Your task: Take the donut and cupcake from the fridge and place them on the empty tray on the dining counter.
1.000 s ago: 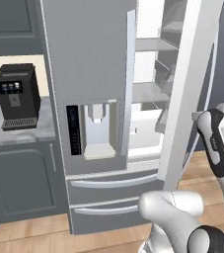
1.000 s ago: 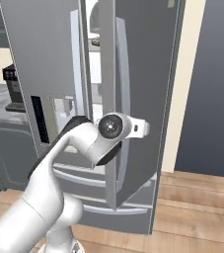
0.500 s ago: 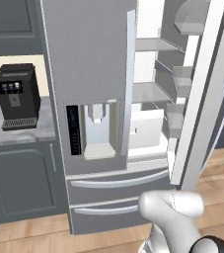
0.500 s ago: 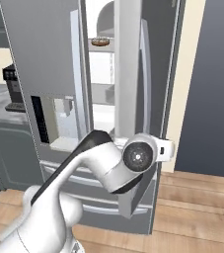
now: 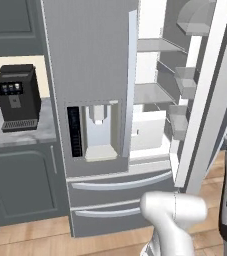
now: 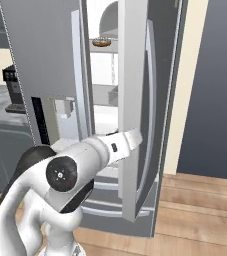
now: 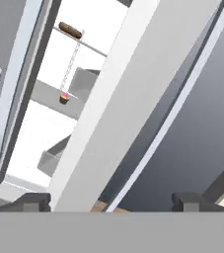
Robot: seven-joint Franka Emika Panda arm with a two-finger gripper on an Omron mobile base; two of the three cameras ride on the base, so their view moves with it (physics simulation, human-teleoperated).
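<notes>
Fridge [image 5: 90, 75]: tall silver-grey French-door unit, centre of the left base view; left door closed, carrying the water dispenser panel [image 5: 99, 131] at mid-frame; two drawers along the bottom. Right door [image 6: 135, 100] swung open, seen edge-on as a pale vertical slab at centre of the right base view, its long handle down the right side. White shelved interior exposed between the doors

Cabinet counter [image 5: 15, 135]: dark grey, grey top, left edge of the left base view; black coffee machine [image 5: 17, 97] standing on it

Arm: white, rising from the lower left of the right base view, forearm reaching toward the open door's edge

Gripper [image 7: 111, 200]: fingers [image 7: 34, 201] at the bottom of the hand view, set wide apart, nothing between them; the door edge and handle lie just beyond, running diagonally up the frame

Donut [image 6: 101, 42]: brown ring, on the top shelf, upper centre of the right base view; upper left of the hand view

Cupcake [image 7: 64, 97]: tiny, pink-red top, on a lower shelf, left of centre in the hand view; well apart from the donut

Status, as judged: fridge opened, door apparently released; both pastries untouched on their shelves. Remaining: reach in, grasp one, carry it to the tray, return for the other
</notes>
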